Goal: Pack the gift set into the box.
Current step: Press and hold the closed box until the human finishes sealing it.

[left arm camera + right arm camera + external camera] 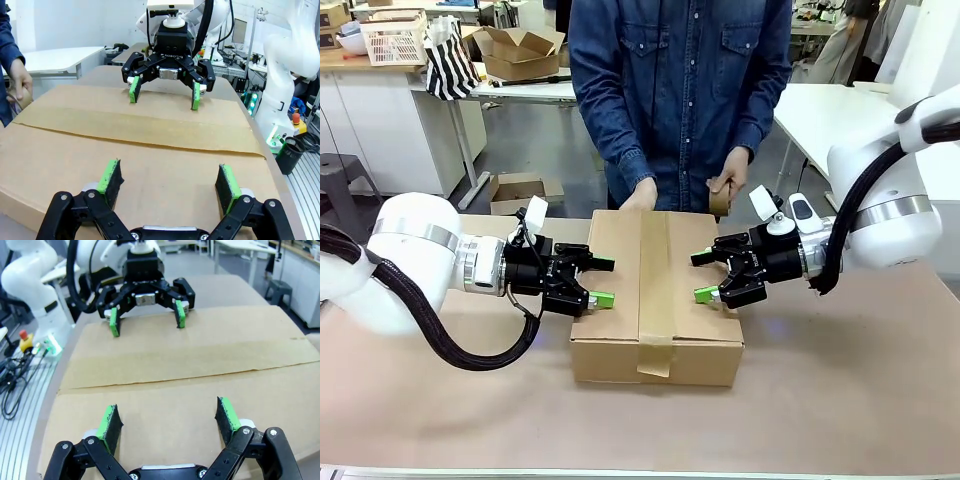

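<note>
Closed, taped box (656, 300) on a brown table (820, 400); left gripper (598, 282) and right gripper (705, 276) spread wide over opposite edges. Front view shows a hand (730, 183) holding tape (720, 198).

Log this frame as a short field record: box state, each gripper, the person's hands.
box: closed carton on the table, tape strip along the top seam and down the near face
left gripper: open, over the box's left edge
right gripper: open, over the box's right edge
person: one hand on the box's far edge, the other holds a tape roll
</note>
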### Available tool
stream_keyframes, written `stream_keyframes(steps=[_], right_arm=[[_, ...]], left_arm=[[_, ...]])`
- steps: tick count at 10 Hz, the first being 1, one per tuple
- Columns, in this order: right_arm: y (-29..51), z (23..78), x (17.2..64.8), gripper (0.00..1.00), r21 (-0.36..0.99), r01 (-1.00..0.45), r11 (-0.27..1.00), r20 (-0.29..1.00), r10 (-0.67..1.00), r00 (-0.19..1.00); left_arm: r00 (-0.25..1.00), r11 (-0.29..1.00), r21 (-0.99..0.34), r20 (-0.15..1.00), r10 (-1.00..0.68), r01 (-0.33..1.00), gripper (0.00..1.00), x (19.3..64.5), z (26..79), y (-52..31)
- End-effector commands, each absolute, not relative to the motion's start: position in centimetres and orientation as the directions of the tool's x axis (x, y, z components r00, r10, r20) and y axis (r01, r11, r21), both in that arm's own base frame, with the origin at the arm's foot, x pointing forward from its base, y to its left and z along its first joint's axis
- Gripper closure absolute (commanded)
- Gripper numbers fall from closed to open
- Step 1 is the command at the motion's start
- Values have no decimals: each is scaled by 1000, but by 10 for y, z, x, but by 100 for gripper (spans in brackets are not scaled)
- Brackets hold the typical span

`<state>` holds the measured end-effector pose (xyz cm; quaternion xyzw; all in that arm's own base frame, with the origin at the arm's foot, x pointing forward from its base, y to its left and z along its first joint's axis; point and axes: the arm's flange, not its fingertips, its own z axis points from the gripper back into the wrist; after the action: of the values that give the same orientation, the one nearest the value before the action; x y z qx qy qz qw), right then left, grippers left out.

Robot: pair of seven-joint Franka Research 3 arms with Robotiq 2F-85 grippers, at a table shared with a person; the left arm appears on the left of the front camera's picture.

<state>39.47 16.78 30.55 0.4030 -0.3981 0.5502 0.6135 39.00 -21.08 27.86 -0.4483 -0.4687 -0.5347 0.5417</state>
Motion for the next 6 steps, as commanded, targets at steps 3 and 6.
stream_keyframes(steps=[3,6], right_arm=[[168,306,395,0,58,-996,66,934,348,77],[168,306,395,0,58,-996,66,934,348,77]], left_arm=[[-10,26,15,987,-159,1000,0,386,279,-208],[-10,26,15,987,-159,1000,0,386,279,-208]])
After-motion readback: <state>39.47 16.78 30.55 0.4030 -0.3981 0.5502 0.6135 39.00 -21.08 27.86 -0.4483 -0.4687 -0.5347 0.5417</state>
